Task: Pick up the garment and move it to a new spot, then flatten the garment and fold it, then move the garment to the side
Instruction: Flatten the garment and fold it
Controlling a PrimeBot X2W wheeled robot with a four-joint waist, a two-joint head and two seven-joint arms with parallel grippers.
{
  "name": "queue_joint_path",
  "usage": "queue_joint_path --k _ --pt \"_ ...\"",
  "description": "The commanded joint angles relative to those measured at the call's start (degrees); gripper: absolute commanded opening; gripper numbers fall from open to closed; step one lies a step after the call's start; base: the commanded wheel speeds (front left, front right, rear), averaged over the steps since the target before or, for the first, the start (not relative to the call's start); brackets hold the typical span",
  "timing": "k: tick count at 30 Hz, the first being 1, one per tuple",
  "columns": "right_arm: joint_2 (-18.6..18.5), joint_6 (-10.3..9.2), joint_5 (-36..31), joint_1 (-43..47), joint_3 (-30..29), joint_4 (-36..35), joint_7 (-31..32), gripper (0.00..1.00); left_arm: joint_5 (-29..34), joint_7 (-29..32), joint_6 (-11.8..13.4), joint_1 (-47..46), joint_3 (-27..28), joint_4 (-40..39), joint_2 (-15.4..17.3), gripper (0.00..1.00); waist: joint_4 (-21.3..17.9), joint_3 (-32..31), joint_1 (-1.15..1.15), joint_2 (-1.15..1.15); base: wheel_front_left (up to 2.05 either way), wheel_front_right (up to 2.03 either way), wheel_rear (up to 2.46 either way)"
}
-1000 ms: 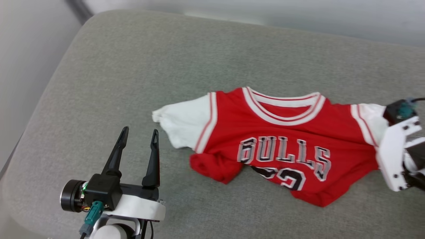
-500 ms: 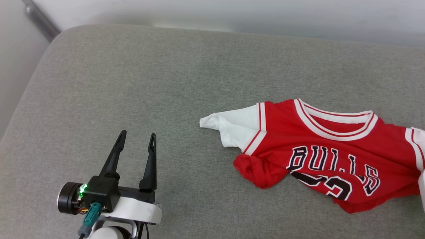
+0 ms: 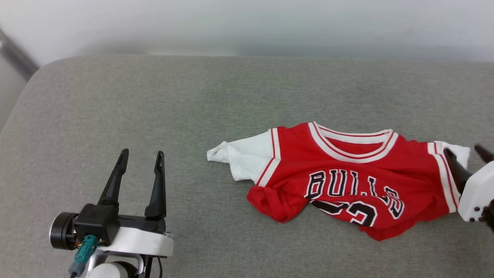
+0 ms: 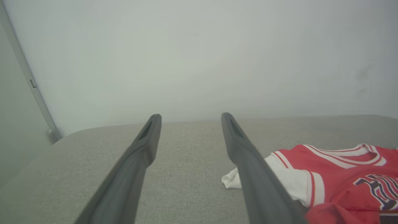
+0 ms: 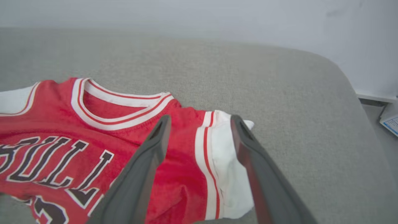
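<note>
Two pincers show over a grey fabric cushion (image 3: 185, 100) that runs back to a pale wall (image 3: 247, 23). The left pincer (image 3: 141, 153) sits at the lower left of the head view. Its long dark fingers are spread wide and hold nothing, well apart from the cloth.

The garment (image 3: 347, 158), a red basketball jersey-style shirt with white sleeves and white-and-red striped trim, lies front up on the cushion's right half with its collar toward the wall. The black, white-outlined "BULLS" reads clearly, while the number below is partly lost in the crumpled hem. The lower corner nearer the left pincer is bunched into a lump.

The right pincer (image 5: 201, 118) is at the shirt's far sleeve with its fingers spread. One finger is over the red shoulder, the other at the white sleeve's outer edge, and the striped trim lies between them. It pinches nothing, and I cannot tell whether the tips touch the cloth.
</note>
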Motion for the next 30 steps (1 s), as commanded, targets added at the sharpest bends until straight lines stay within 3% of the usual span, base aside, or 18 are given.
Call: queue_joint_path --k 1,9,13,18,25,30 --pt "1.4 -0.04 0.3 0.7 -0.9 -1.6 -3.4 1.00 -0.6 -0.1 -0.4 -0.4 0.4 -0.2 0.1 1.00 -1.3 -0.8 0.00 0.00 0.00 0.00 0.00" --pt "10.5 -0.03 0.5 4.5 -3.7 -8.2 -24.6 1.00 -4.2 0.0 -1.6 -1.4 0.3 1.3 1.3 1.00 -5.1 -0.4 0.00 0.00 0.00 0.00 0.00" --pt "12.6 -0.03 0.2 4.5 -3.4 -9.9 -31.4 1.00 -6.8 4.0 -2.2 -4.8 -2.1 2.0 4.9 1.00 -7.2 1.1 0.00 0.00 0.00 0.00 0.00" --pt "13.2 -0.03 -0.3 3.3 -4.4 -10.3 -34.3 1.00 -14.4 17.6 -2.3 -13.1 -7.6 2.6 11.9 1.00 -9.0 3.6 0.00 0.00 0.00 0.00 0.00" --pt "14.0 -0.03 -0.5 2.3 -5.2 -9.4 -35.7 1.00 -26.1 44.8 -2.3 -26.0 -14.1 6.2 20.8 1.00 -10.7 7.0 0.00 0.00 0.00 0.00 0.00" --pt "14.9 -0.03 -2.2 1.7 -5.5 -8.9 -36.3 1.00 -29.9 56.7 -2.3 -31.8 -17.1 8.9 23.2 1.00 -11.6 8.7 0.00 0.00 0.00 0.00 0.00"
